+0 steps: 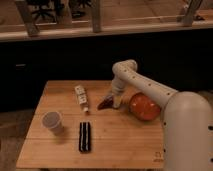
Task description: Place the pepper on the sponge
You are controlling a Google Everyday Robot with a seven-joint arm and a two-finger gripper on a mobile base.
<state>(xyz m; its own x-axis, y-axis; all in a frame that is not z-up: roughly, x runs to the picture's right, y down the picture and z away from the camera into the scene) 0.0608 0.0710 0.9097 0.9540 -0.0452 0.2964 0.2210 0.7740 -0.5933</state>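
Near the middle of the wooden table (130, 145), the gripper (115, 103) hangs low just beside the orange-red bowl (144, 107), with the pepper (104, 104) at its tip — whether it is gripped, I cannot tell. The pepper's long axis slants, its lower end toward the lying white bottle (81, 97), whose label is unreadable — as is the small mark at the table's near right corner.

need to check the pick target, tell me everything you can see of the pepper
The pepper is small, elongated and dark red. It sits slantwise near the middle of the wooden table, its lower end pointing front-left. Its upper end meets the gripper, which is low over the table just left of the orange-red bowl. Whether the gripper holds the pepper cannot be told. The pepper is apart from the bowl.
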